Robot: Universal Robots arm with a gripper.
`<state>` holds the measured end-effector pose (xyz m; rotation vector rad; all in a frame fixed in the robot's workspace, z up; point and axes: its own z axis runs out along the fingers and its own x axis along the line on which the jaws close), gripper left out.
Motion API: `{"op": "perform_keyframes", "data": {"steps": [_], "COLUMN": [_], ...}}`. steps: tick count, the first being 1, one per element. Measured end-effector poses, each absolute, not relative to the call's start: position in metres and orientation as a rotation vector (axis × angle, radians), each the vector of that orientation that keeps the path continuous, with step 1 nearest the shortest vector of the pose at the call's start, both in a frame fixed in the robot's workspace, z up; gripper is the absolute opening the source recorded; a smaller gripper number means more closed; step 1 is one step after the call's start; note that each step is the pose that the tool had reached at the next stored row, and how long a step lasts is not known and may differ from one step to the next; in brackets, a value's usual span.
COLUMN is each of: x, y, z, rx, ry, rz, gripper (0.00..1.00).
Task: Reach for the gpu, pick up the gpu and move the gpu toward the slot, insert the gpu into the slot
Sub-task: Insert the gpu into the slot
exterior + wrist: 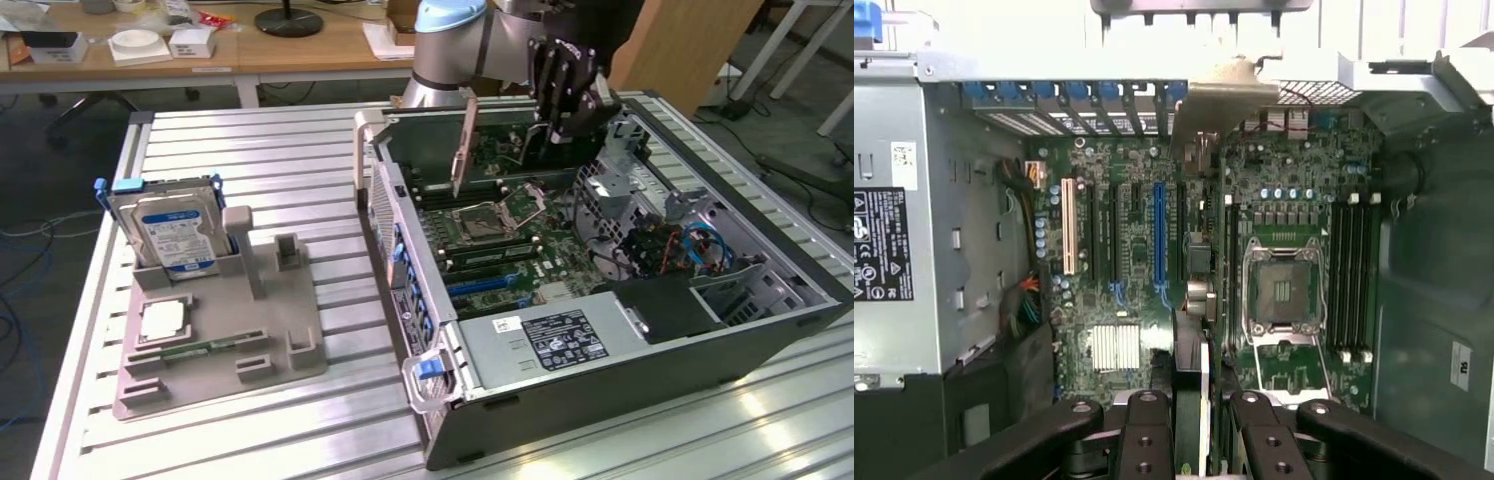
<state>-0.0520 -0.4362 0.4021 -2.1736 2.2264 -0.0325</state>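
Appearance: the gpu (1196, 300) was a thin dark card seen edge-on in the wrist view, ending in a bent silver end bracket (1226, 100); its fan face could not be made out.
Position: upper centre of the exterior view, held upright over the open computer case (627, 400), with the bracket rising above the case's rim as a narrow pale strip.
Grip: the gripper (563, 125) hung at the top of the exterior view, its black fingers (1144, 435) clenched on the card's edge farthest from the motherboard (514, 245), one on each side.
Under the card: a long blue slot (1160, 235) and a white slot (1068, 240) lay to one side of the card's line, and the CPU socket (1284, 295) to the other.
Close by: the case's rear wall, with its row of blue tabs (1074, 92), stood just beside the bracket.
Inside the case: the power supply (561, 340) sat at lower centre of the exterior view.
Outside the case: at the exterior view's left, a grey fixture (267, 350) on the slotted metal table (267, 140) carried an upright blue-labelled hard drive (171, 235) and a flat green memory stick (200, 351), well apart from the card.
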Motion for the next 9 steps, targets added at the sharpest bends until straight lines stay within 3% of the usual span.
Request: {"op": "perform_keyframes", "data": {"steps": [9], "x": [-0.0545], "y": [-0.4361], "z": [0.3924], "rx": [-2.206], "ry": [2.195], "rz": [-0.032], "gripper": [0.27]}}
